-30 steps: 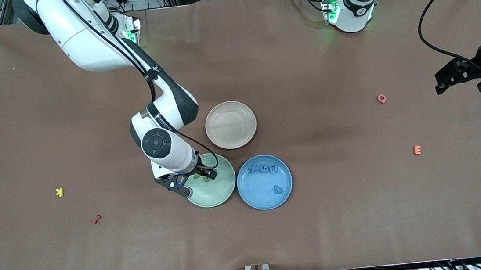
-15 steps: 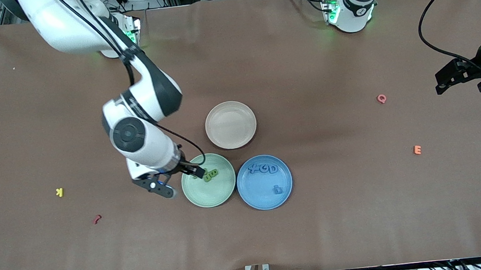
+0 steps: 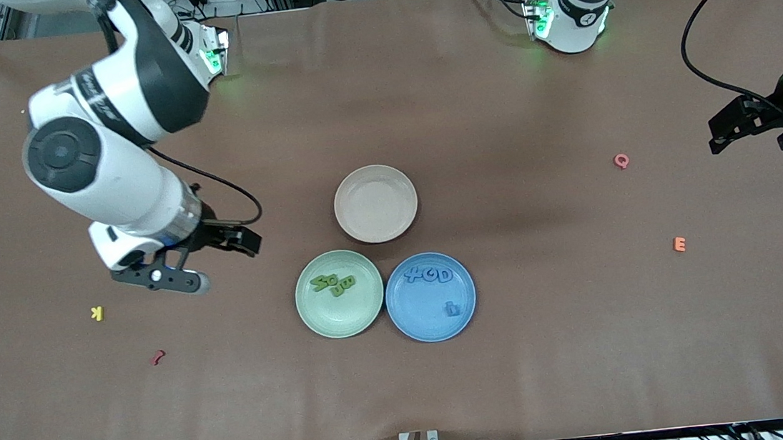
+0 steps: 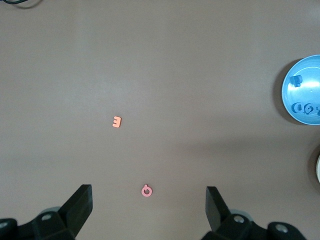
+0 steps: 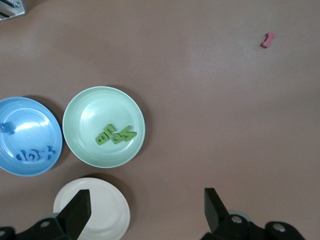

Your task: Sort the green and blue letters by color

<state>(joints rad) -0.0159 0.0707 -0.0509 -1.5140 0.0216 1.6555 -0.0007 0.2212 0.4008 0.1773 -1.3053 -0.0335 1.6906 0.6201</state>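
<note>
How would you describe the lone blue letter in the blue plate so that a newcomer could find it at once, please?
Start at the three plates mid-table and take the blue plate, beside the green plate toward the left arm's end. Three blue letters sit in a row near its rim. The lone blue letter lies apart from them, nearer the front camera.

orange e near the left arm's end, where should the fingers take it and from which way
Probably straight down from above: the orange E lies flat on the bare table, nothing touching it. Close the fingers across its outer edges, spine against prong tips, rather than into the gaps. The left gripper, open and waiting at that end, is the closer one; the right gripper hangs open over the right arm's end.
</note>
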